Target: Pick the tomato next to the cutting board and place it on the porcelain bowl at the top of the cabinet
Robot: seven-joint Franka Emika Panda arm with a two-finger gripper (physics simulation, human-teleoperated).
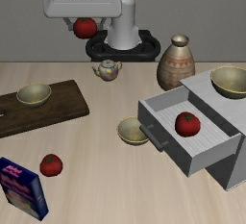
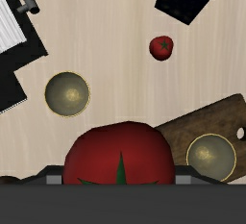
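the pale wooden table is flat and crowded. the grey cabinet stands at the exterior view's right, and the porcelain bowl sits on its top. the gripper, high in the upper left, is clamped on the tomato. the tomato looks light, smooth and easily bruised, so it is best held gently across its widest part.
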